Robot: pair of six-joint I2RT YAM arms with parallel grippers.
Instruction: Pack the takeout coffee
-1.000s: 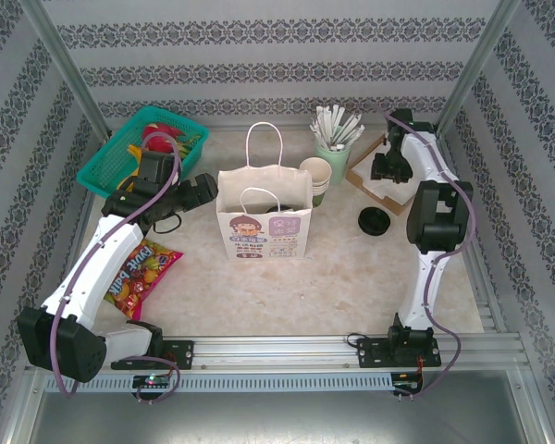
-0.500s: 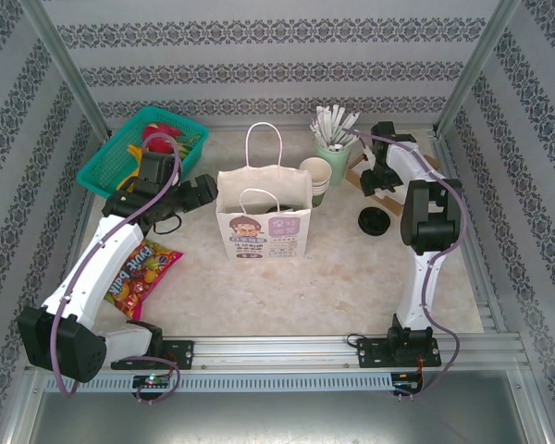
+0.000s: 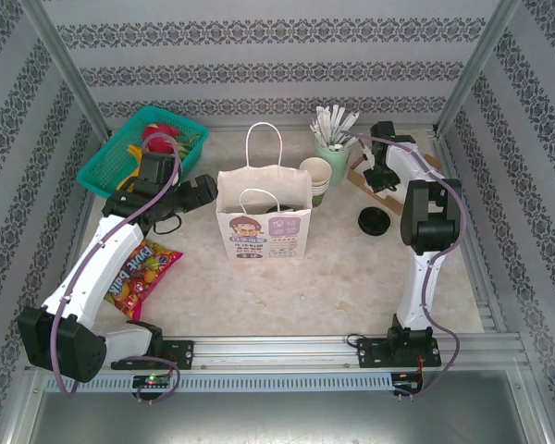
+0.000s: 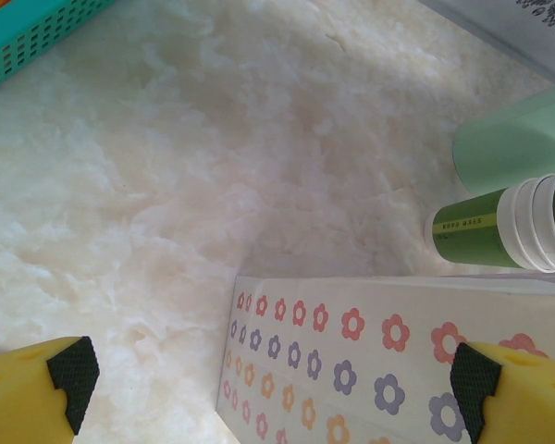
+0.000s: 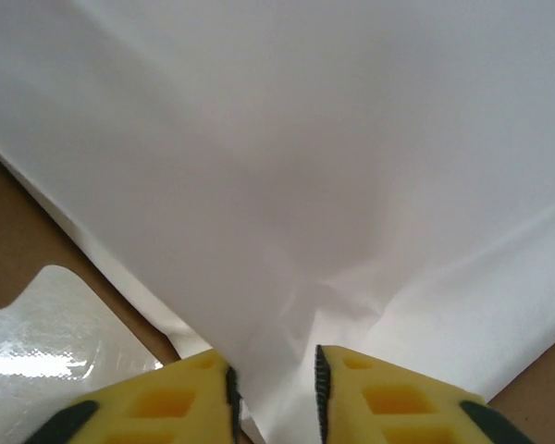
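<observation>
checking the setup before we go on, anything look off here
No: the right gripper is pinching a white sheet lying on the brown cardboard at the back right, puckering it, while the takeout coffee is already in the paper bag.

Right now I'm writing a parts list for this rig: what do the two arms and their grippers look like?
Both the left arm and the right arm have white shells between chunky black joints, each with a greyish-purple cable looping alongside. The left gripper and the right gripper have blocky yellow fingers with dark pads on the inner faces.
</observation>
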